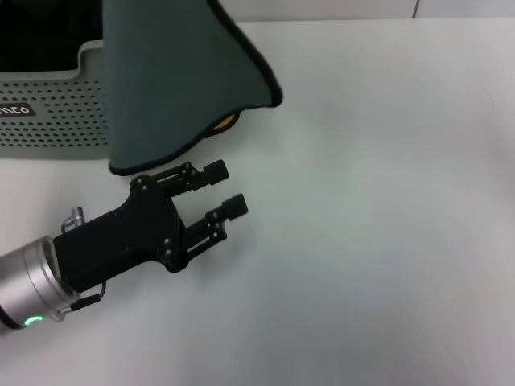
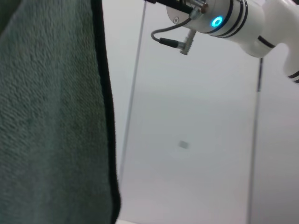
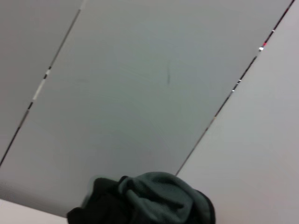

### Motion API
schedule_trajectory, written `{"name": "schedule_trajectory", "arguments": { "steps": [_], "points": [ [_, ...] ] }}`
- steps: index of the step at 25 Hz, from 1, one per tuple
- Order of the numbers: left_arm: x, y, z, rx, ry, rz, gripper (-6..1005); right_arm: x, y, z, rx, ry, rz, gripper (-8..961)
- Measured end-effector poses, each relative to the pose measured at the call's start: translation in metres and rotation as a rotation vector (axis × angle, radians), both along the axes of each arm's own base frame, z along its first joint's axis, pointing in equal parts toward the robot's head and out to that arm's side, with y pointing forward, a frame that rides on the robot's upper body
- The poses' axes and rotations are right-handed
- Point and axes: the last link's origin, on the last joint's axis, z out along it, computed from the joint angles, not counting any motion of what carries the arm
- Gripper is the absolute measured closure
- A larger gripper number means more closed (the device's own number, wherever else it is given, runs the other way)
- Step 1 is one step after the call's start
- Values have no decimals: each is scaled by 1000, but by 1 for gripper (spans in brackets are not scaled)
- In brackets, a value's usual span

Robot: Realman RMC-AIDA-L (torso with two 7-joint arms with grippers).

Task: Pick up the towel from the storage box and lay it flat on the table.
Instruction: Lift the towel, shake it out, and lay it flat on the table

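Note:
The towel (image 1: pixel 177 80) hangs in the air from above the head view's top edge, dark teal side facing me, black border visible, a bit of yellow (image 1: pixel 224 122) showing at its lower fold. Its lower edge hangs just above the table (image 1: pixel 362 201), in front of the storage box (image 1: pixel 56 112). My left gripper (image 1: pixel 232 187) is open and empty, just below the towel's lower edge, fingers pointing right. In the left wrist view the towel (image 2: pixel 46 116) fills one side. The right wrist view shows bunched towel (image 3: pixel 159 196) right at the right gripper, whose fingers are hidden.
The storage box stands at the table's far left, its black label (image 1: pixel 16 110) facing me. The right arm's wrist (image 2: pixel 233 21), with a blue light, shows high in the left wrist view. White tabletop stretches to the right and front.

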Motion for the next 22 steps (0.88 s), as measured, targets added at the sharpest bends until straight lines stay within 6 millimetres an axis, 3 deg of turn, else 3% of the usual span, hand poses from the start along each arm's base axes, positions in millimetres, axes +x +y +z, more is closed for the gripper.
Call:
{"name": "schedule_trajectory", "arguments": {
  "steps": [7,16,22],
  "points": [
    [0,3,-14,78,-41,77,505,-2,10,-1,11,24,-32,943],
    [17,5,-47,70,-39,98,511,-7,17,-5,14,45,-49,942],
    [26,10,-54,164,-25,108,510,-11,16,-10,4,63,-59,942]
  ]
}}
